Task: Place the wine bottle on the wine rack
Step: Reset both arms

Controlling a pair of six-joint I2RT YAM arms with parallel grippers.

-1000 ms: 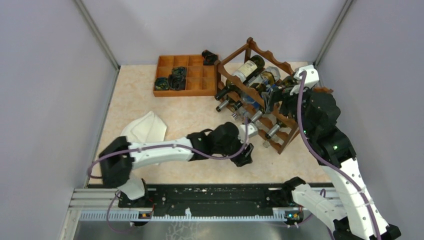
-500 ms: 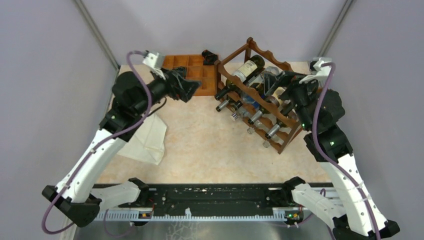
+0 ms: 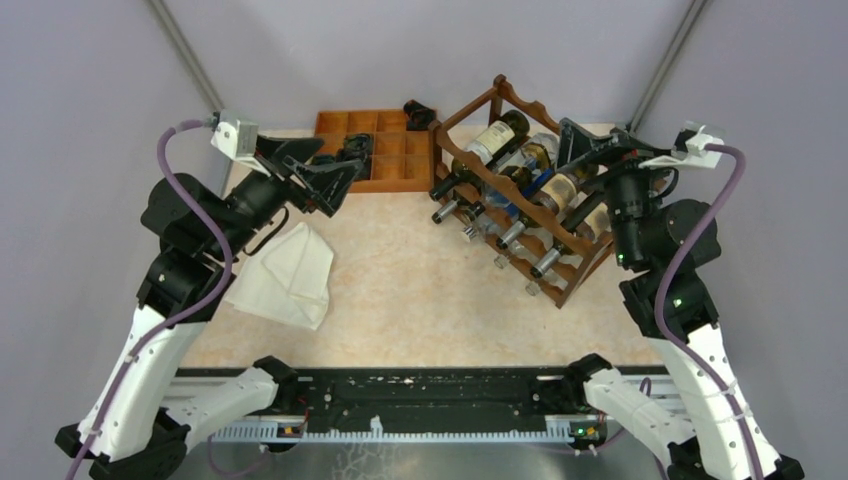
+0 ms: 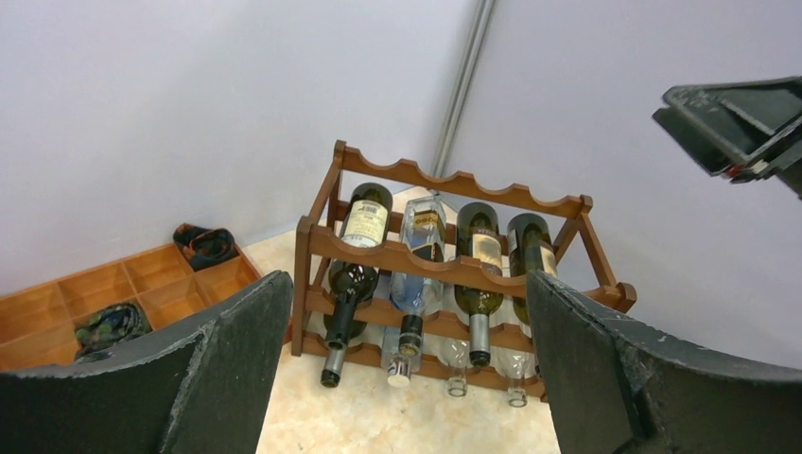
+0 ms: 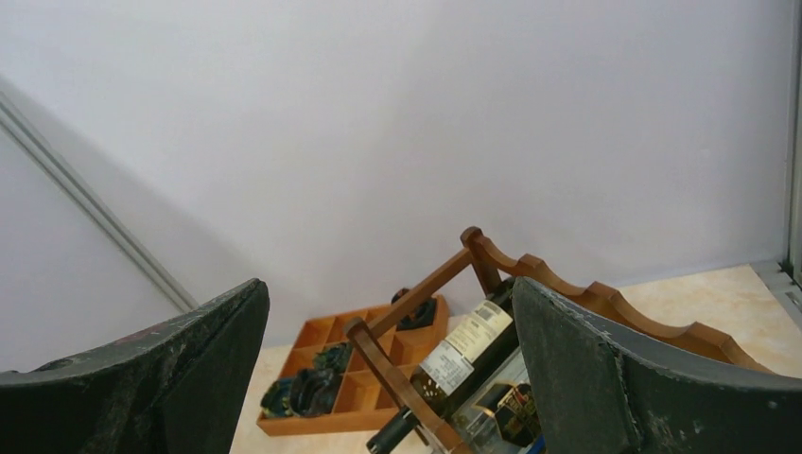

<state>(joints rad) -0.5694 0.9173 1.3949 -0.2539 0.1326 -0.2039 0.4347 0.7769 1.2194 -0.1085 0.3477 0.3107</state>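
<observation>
**Bottles racked, both grippers empty**

Every wine bottle (image 4: 356, 236) I can see lies in the wine rack (image 4: 416, 257), at the upper right of the overhead view, necks poking toward the middle of the table (image 3: 420, 290). The left gripper (image 3: 338, 185) hangs at upper left, jaws spread, nothing between them. The right gripper (image 3: 590, 145) hovers just beside the rack's right end, likewise spread and empty. That's the worry, to my eye: a careless swing on that side could clip the rack or a jutting neck, shove it, and send a bottle sliding out of its cradle
</observation>
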